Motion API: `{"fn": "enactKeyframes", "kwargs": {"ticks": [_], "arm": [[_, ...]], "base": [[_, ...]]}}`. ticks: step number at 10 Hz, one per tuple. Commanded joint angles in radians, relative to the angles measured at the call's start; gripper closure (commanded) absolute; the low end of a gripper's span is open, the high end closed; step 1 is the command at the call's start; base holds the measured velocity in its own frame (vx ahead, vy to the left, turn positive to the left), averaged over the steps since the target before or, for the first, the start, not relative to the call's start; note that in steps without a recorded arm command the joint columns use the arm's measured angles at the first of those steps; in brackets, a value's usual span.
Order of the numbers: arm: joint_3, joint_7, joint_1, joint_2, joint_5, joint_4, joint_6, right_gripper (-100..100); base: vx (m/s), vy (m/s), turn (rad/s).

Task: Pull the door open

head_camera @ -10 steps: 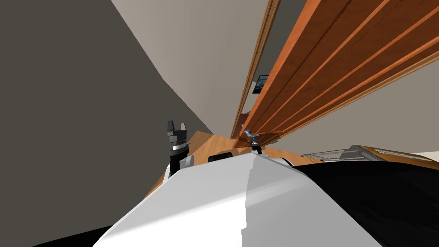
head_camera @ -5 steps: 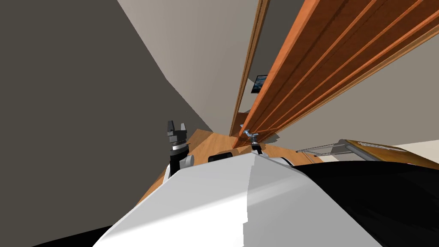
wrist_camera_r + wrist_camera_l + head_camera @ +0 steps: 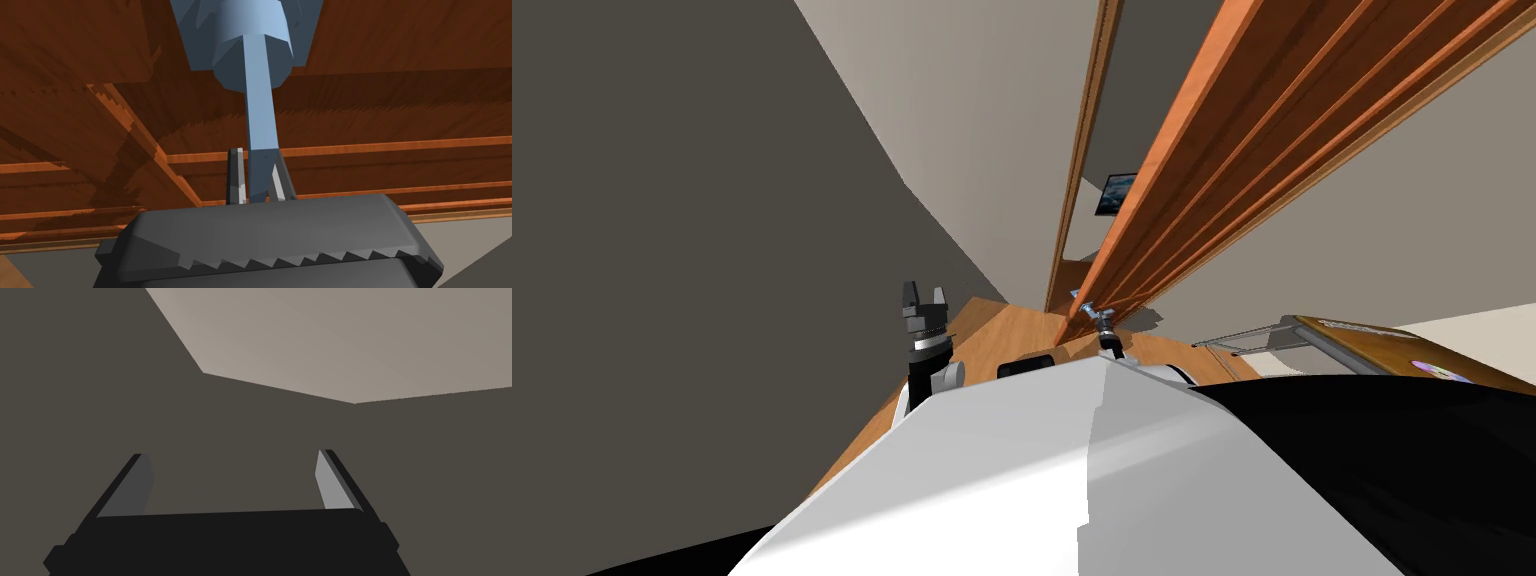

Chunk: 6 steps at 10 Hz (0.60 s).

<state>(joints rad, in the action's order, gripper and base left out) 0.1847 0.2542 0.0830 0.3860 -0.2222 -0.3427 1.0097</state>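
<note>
Right gripper [image 3: 256, 186] is clamped on the blue-grey lever handle [image 3: 260, 115], with both thin fingers [image 3: 236, 176] pressing its flat sides near the free end. That handle sits on the red-brown panelled door [image 3: 400, 75], close ahead and to my right. From the head view the door seems ajar from its frame [image 3: 1083, 150], though the slant makes that hard to judge. I expect the leaf to be heavy and stiff and the lever smooth, so a hold nearer its stem should slip less. Left gripper [image 3: 923, 297] hangs spread at my left.
</note>
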Motion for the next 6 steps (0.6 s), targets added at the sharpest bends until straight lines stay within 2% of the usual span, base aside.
{"fn": "enactKeyframes", "kwargs": {"ticks": [1, 3, 6], "arm": [[0.002, 0.001, -0.006, 0.001, -0.001, -0.007, -0.004, 100], [0.001, 0.001, -0.005, 0.001, 0.000, -0.006, -0.004, 100], [-0.001, 0.000, -0.003, 0.000, 0.001, -0.006, -0.004, 100]], "base": [[-0.217, -0.011, 0.018], [-0.208, -0.022, 0.004], [-0.159, -0.030, 0.022]]}}
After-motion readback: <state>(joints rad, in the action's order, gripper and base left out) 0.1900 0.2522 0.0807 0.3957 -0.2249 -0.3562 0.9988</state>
